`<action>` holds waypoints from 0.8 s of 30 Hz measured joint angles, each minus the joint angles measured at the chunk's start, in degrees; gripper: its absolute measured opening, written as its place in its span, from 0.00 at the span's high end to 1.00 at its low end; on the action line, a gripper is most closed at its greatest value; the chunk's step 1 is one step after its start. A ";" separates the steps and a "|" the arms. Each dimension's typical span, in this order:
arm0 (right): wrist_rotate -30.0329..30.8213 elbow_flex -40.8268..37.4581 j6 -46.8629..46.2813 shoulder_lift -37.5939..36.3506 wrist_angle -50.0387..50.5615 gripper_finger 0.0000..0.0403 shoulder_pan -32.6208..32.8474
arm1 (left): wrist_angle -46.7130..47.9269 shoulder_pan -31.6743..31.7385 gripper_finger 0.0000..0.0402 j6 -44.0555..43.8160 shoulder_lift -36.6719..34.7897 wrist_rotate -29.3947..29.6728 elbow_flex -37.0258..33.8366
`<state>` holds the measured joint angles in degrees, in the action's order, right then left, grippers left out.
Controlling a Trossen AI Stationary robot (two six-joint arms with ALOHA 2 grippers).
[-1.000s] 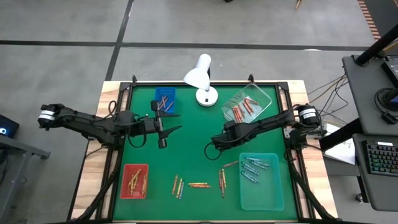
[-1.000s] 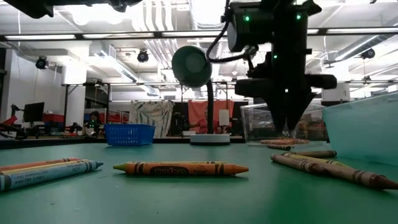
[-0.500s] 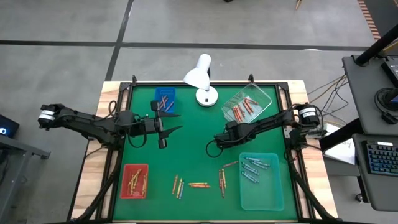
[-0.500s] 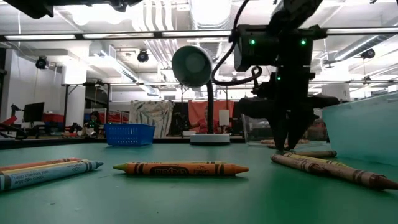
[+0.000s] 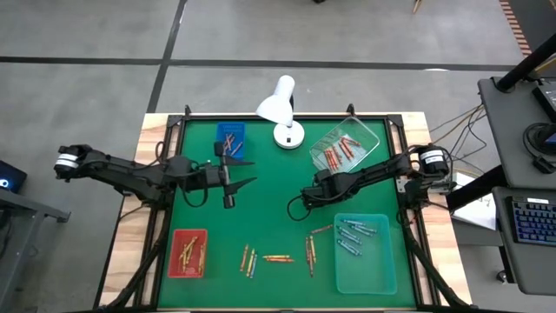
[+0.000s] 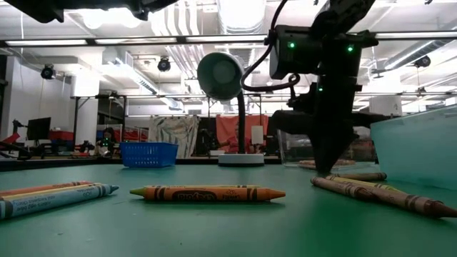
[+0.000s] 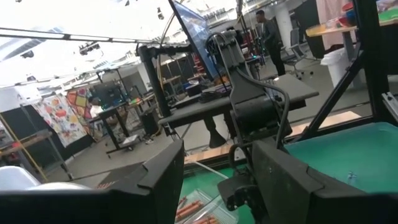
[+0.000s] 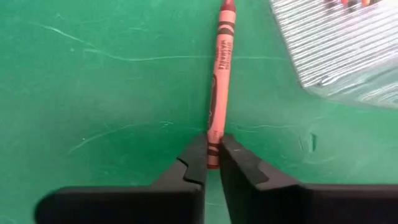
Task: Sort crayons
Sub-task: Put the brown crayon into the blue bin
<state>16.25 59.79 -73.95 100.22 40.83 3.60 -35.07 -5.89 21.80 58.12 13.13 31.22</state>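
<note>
**Right end effector closes on a red crayon**

High view: the right end effector (image 5: 301,206) sits low over the green bench (image 5: 269,196) near its middle, just inward of the teal tray (image 5: 365,274), which holds a few light blue crayons (image 5: 352,235). The clear tray (image 5: 369,135) toward the back carries red crayons (image 5: 337,153). The blue tray (image 5: 230,132) and the red tray (image 5: 178,236) also hold a few sticks each. A loose scatter of crayons (image 5: 278,258) lies along the front of the bench. The left end effector (image 5: 236,171) waits beside the blue tray with its fingers spread wide, holding nothing. A white lamp (image 5: 280,109) stands at the back edge.

Low view: the right end effector (image 6: 330,168) reaches down to the bench surface behind the loose crayons; an orange crayon (image 6: 207,193) lies in front — untouched.

Left wrist view: the left arm's two dark fingers (image 7: 165,180) stand well apart with the right arm, the clear tray and the room beyond showing between them.

Right wrist view: the two fingers (image 8: 194,165) have pinched the near end of a red crayon (image 8: 219,93), which lies flat on the bench pointing away, just beside the clear tray's corner (image 8: 348,68).

The step in hand looks like the grasp itself — one red crayon taken for sorting. The next move probably calls for a clean lift without the stick pivoting in so short a grip, then a carry to the clear tray holding the other reds.
</note>
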 joint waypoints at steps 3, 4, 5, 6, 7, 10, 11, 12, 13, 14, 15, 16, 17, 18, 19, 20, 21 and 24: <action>-0.16 0.18 1.38 -0.02 0.26 0.96 0.00 | -0.02 0.00 0.57 -0.50 0.06 0.00 0.00; -0.19 0.37 1.98 -0.08 0.41 0.96 0.00 | -0.02 0.00 0.57 -1.06 0.03 0.00 0.00; -0.25 0.67 3.11 -0.13 0.67 0.96 0.00 | -0.02 0.00 0.57 -1.95 0.03 -0.04 0.00; -0.35 1.05 3.90 -0.20 0.93 0.96 0.00 | 0.08 0.00 0.57 -2.80 0.03 -0.12 0.00; -0.46 1.49 4.96 -0.24 1.16 0.96 0.00 | 0.26 0.00 0.57 -3.73 0.03 -0.16 0.00; -0.82 3.79 9.90 -0.78 -0.35 0.97 0.12 | 1.59 0.00 0.57 -5.95 0.48 -0.20 0.00; -0.81 4.66 11.88 -1.08 -0.10 0.97 0.15 | 2.08 0.00 0.57 -6.74 0.86 -0.20 -0.02; -0.76 5.52 14.01 -1.35 0.10 0.97 0.17 | 2.21 0.00 0.57 -7.33 1.28 -0.21 -0.08; -0.79 6.53 16.19 -1.45 -0.01 0.97 0.17 | 2.28 0.00 0.57 -7.86 1.74 -0.22 -0.21; -0.72 7.47 18.14 -1.46 -0.29 0.97 0.15 | 2.27 0.00 0.57 -8.23 2.24 -0.21 -0.28; -0.70 8.36 20.24 -1.46 -0.27 0.97 0.19 | 2.22 0.00 0.57 -8.67 2.75 -0.21 -0.28; -0.61 9.17 22.40 -1.48 -0.34 0.97 0.25 | 2.31 0.00 0.57 -9.08 3.17 -0.21 -0.30; -0.54 9.82 24.92 -1.68 -1.10 0.97 0.38 | 2.26 0.00 0.57 -9.30 3.60 -0.22 -0.31; -0.44 10.28 27.52 -1.93 -2.55 0.97 0.58 | 2.11 0.00 0.57 -9.48 4.07 -0.22 -0.31; -0.40 10.36 29.87 -2.30 -4.42 0.97 0.82 | 2.10 0.00 0.57 -9.86 4.47 -0.22 -0.31; -0.62 10.38 32.29 -2.62 -6.18 0.97 1.13 | 2.18 0.00 0.57 -10.44 4.83 -0.22 -0.31; -0.91 10.31 34.60 -2.99 -8.20 0.97 1.41 | 2.19 0.00 0.57 -11.14 5.24 -0.22 -0.31; -1.74 9.93 40.34 -4.01 -14.35 0.97 2.25 | 2.03 -0.07 0.57 -13.58 5.95 -0.56 -0.46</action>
<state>14.51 69.72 -33.61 96.21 26.48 5.85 -33.04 -5.96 8.22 64.07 12.57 30.76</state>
